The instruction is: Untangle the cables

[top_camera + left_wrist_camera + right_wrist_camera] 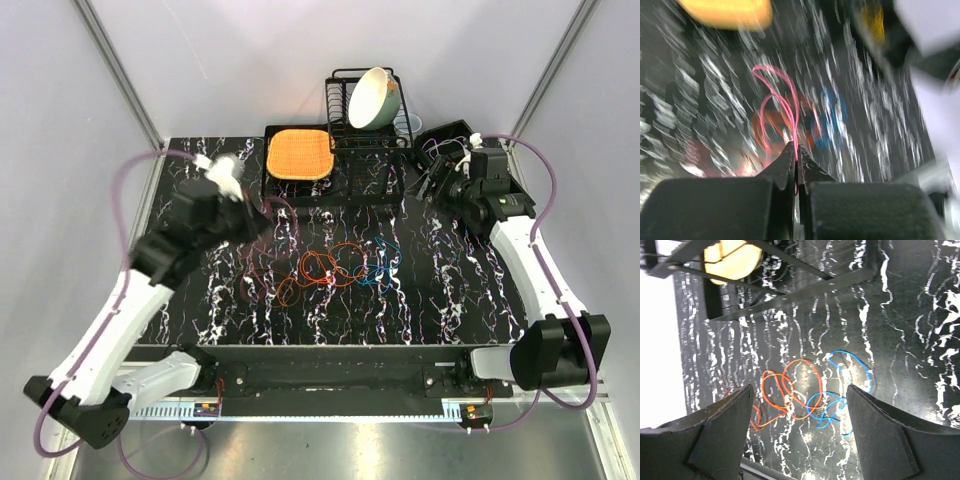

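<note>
Tangled orange cables (pixel 789 390) and blue cables (pixel 826 407) lie mid-table (pixel 450 300), pink cable (pixel 790 107) pinched by left fingers (pixel 784 167)

No legible txt, labels, nos. or signs in any view.

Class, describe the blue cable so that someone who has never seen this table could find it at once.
Start at the black marbled table; near its middle lies a tangle of thin looped cables. The blue cable forms the tangle's right end, on the right arm's side. It alone is blue, overlapping the orange cable beside it.
</note>
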Controlling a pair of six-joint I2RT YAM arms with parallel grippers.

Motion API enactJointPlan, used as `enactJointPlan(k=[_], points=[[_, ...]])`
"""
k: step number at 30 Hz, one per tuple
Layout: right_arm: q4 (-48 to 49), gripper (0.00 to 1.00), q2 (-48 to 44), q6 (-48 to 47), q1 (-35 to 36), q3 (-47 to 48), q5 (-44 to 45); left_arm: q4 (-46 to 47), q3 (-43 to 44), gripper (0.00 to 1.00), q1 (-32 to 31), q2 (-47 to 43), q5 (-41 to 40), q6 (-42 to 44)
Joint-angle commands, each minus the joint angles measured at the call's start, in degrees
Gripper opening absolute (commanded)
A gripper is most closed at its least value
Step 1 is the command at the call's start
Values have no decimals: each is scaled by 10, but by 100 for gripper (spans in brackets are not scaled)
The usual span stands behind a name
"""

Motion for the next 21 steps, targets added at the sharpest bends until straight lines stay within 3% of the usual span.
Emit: enactJointPlan(k=[1, 4, 8, 13, 21], points=[[12, 81, -37, 11, 8, 3, -36, 155, -150, 0, -7, -33, 246, -30], [8, 81, -50, 7, 21, -1, -67, 179, -177, 0, -32, -40, 272, -22], [59, 81, -84, 6, 33, -33, -191, 196, -169, 0, -60, -22, 318, -6], [254, 79, -129, 65, 61, -96, -385, 182, -136, 0, -62, 14, 388, 9], [279, 76, -141, 16, 160, -82, -451, 187, -129, 0, -64, 20, 489, 9]])
